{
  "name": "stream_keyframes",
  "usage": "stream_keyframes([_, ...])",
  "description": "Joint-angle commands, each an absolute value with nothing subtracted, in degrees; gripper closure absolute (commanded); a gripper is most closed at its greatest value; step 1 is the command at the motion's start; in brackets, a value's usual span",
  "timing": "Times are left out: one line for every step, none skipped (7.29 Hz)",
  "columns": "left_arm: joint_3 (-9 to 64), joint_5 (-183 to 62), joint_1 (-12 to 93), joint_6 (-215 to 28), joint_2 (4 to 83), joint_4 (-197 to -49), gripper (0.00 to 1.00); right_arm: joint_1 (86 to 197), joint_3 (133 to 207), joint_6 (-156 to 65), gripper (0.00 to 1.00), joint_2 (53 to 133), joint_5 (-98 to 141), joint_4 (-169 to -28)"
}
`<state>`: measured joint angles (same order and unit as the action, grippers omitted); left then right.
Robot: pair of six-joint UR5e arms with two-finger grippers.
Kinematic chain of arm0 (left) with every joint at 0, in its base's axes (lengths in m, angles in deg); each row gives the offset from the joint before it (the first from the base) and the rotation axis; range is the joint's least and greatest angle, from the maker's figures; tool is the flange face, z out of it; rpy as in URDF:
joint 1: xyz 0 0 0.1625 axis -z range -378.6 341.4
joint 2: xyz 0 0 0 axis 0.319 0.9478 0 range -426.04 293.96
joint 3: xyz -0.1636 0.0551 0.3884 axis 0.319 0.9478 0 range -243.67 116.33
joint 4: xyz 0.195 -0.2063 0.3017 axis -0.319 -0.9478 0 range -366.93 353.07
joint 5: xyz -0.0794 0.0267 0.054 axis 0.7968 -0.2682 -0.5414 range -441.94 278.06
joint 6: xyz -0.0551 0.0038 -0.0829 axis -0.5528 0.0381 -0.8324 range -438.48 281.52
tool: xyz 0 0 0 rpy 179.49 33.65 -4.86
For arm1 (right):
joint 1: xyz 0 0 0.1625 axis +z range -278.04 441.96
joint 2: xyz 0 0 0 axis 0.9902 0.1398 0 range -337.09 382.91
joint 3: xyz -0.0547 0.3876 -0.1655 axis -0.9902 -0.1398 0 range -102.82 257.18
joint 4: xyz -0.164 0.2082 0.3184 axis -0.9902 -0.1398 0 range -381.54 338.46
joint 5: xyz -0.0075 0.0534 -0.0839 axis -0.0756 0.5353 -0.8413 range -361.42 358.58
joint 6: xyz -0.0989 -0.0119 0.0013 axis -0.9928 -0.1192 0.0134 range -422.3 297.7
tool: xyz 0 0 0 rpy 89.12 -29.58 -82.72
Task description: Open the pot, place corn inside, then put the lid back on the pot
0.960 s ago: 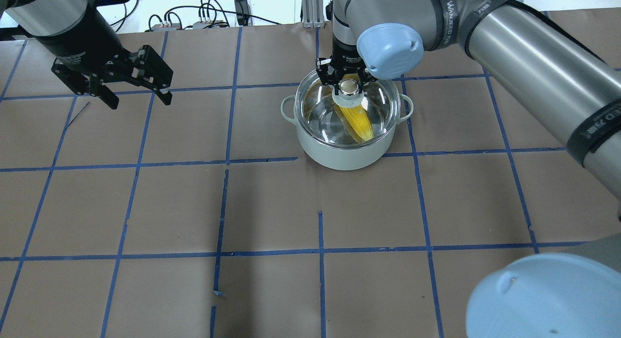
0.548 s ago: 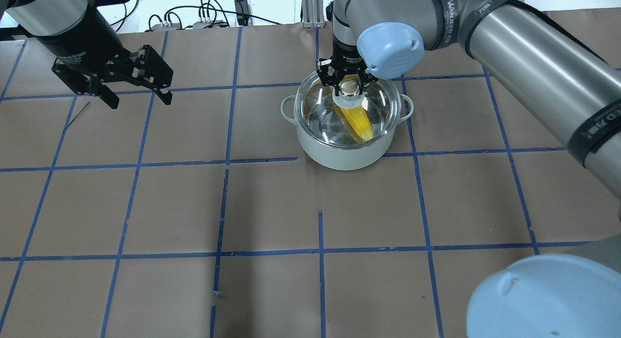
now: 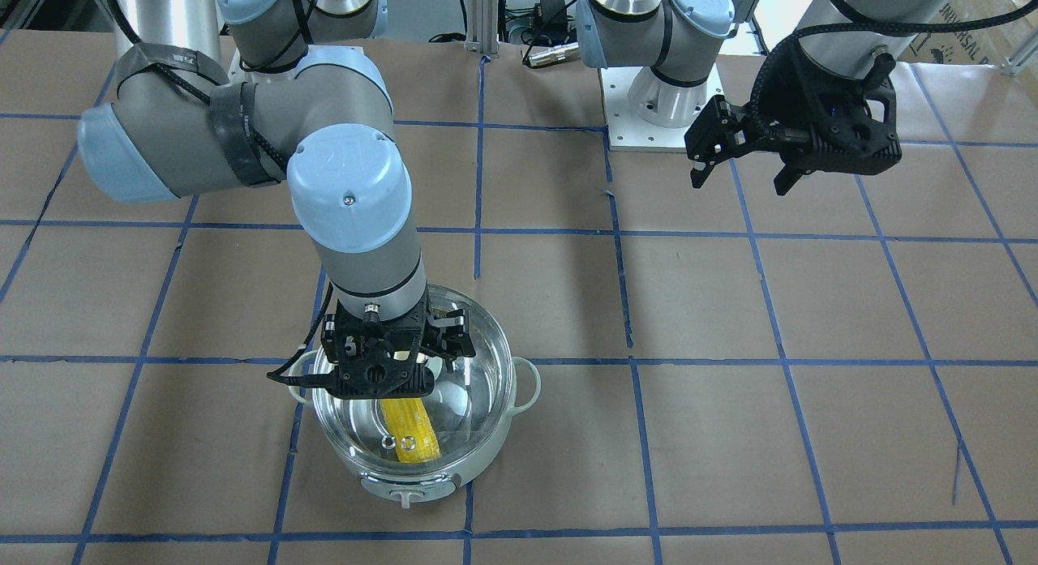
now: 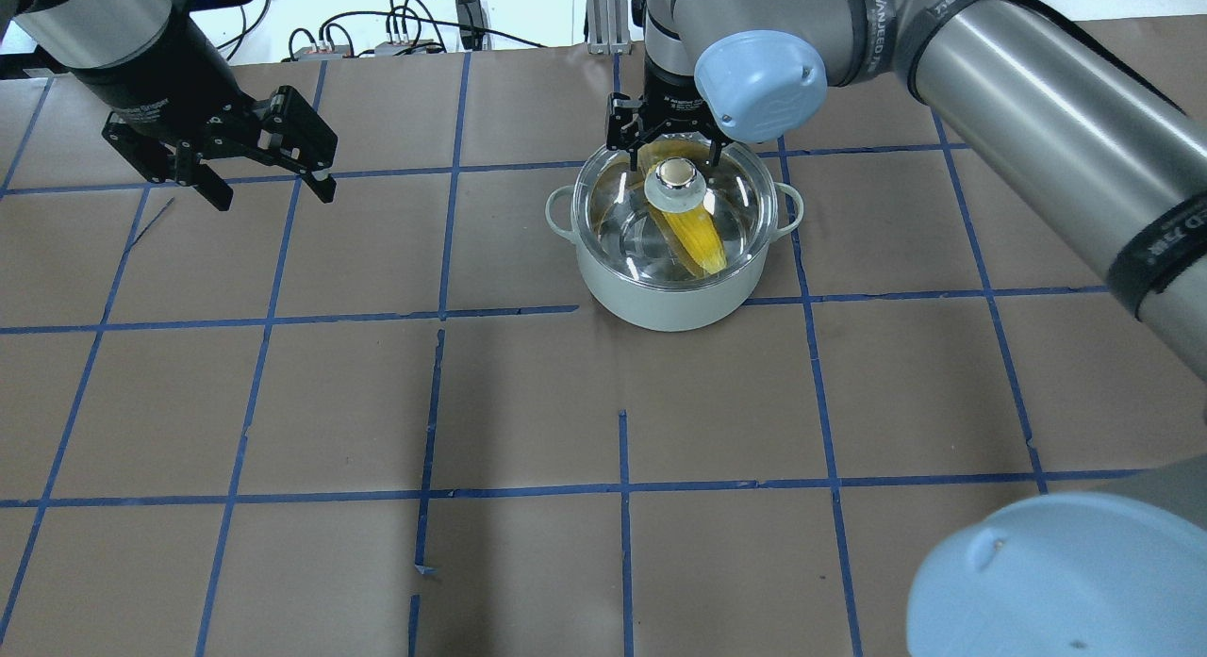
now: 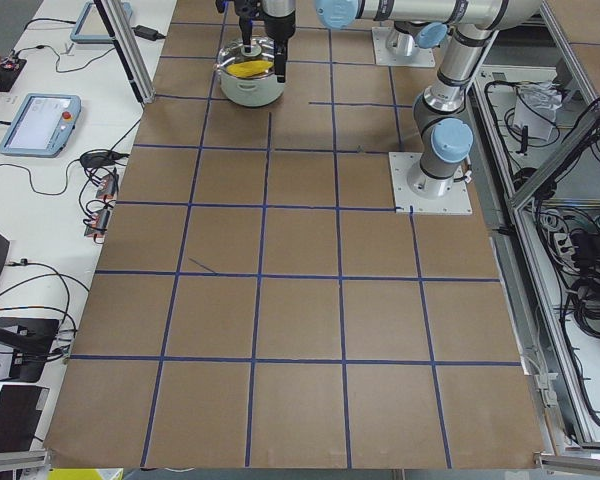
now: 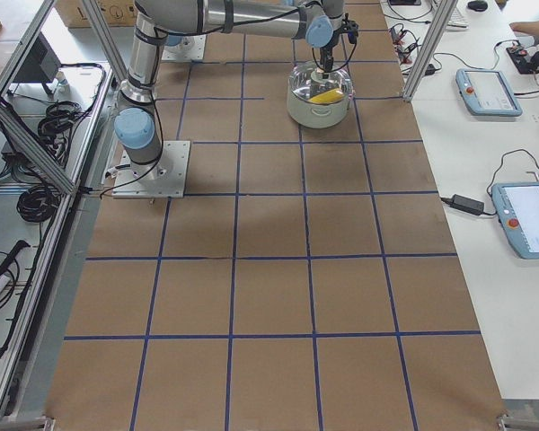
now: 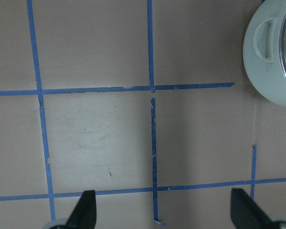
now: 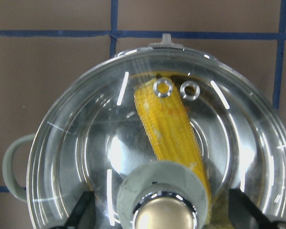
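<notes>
The pale grey pot (image 4: 660,303) stands on the table at the back, right of centre. The clear glass lid (image 4: 622,223) sits on it, and its knob (image 4: 676,176) is free. The yellow corn (image 4: 698,242) lies inside under the glass, also seen in the right wrist view (image 8: 167,124). My right gripper (image 4: 668,148) is open just above the knob, a finger on each side, touching nothing. My left gripper (image 4: 273,197) is open and empty, held above the table far to the pot's left.
Brown paper with a blue tape grid covers the table (image 4: 528,402). Cables and boxes (image 4: 396,35) lie beyond the far edge. The left wrist view shows bare paper and the pot's side handle (image 7: 267,40).
My right gripper, shut around the lid's knob before, has opened and lifted off it. The lid stays on the pot. The left arm has not moved.
</notes>
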<state>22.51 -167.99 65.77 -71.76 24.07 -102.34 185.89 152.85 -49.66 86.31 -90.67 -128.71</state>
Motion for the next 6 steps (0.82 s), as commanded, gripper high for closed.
stream_keyframes([22.5, -168.0, 65.8, -71.7, 24.1, -102.3, 0.0, 182.5, 147.8, -50.6, 0.0, 87.2, -91.7, -126.5])
stream_keyframes([22.5, -168.0, 65.8, -71.6, 24.1, -102.3, 0.0, 180.9, 147.4, -54.9, 0.0, 89.7, -93.6, -122.2])
stream_keyframes([22.5, -168.0, 65.8, -71.6, 24.1, -102.3, 0.0, 178.8, 148.3, -57.9, 0.02, 93.0, -94.3, -118.1])
stream_keyframes([22.6, -168.0, 65.8, -71.5, 24.1, -102.3, 0.0, 176.1, 149.9, -60.7, 0.03, 96.5, -93.4, -116.6])
stream_keyframes([22.7, -167.9, 65.8, -71.4, 24.0, -102.4, 0.0, 173.8, 153.7, -61.5, 0.04, 100.8, -88.9, -115.2])
stream_keyframes([22.7, -167.8, 65.7, -71.4, 24.0, -102.3, 0.0, 172.9, 161.5, -62.0, 0.04, 107.6, -88.1, -115.2])
